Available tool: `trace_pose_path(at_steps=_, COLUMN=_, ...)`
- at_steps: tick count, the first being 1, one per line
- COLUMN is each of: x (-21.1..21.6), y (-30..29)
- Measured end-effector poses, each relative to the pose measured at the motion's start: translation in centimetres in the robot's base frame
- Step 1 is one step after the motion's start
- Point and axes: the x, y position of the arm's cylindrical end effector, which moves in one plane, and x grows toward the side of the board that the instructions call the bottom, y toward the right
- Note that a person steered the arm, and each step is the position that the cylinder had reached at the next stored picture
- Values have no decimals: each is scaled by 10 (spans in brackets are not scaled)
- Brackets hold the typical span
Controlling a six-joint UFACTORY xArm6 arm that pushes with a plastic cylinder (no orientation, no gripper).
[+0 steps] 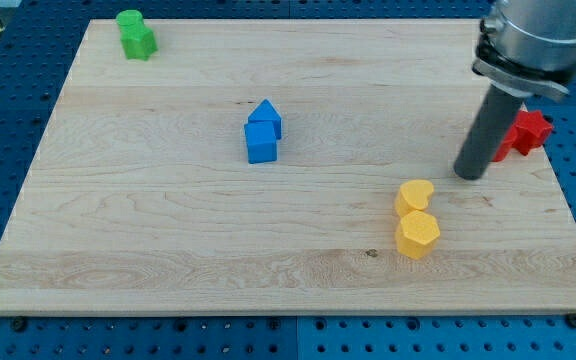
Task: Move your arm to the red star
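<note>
green blocks: two, a round one [128,22] touching a star-like one [140,42], far to the view's upper left of the board [168,230] centre
blue blocks: two, a pointed one [266,115] touching a cube [261,143], just left of the board centre
yellow blocks: two, a heart [414,195] touching a hexagon [418,235], to the view's lower right of the board centre
red blocks: two, a star [524,133] touching one partly hidden behind my rod, at the board's right edge
rods: one, my tip [471,174] just left of the red star
</note>
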Motion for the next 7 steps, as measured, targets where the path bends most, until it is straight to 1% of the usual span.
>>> trace_pose_path(at_steps=1, x=10, y=47)
trace_pose_path(at_steps=2, x=10, y=107)
trace_pose_path(at_steps=3, x=9, y=142)
trace_pose_path(at_steps=4, x=0, y=143)
trace_pose_path(at_steps=6, x=-32, y=129)
trace_pose_path(at_steps=7, x=-45, y=90)
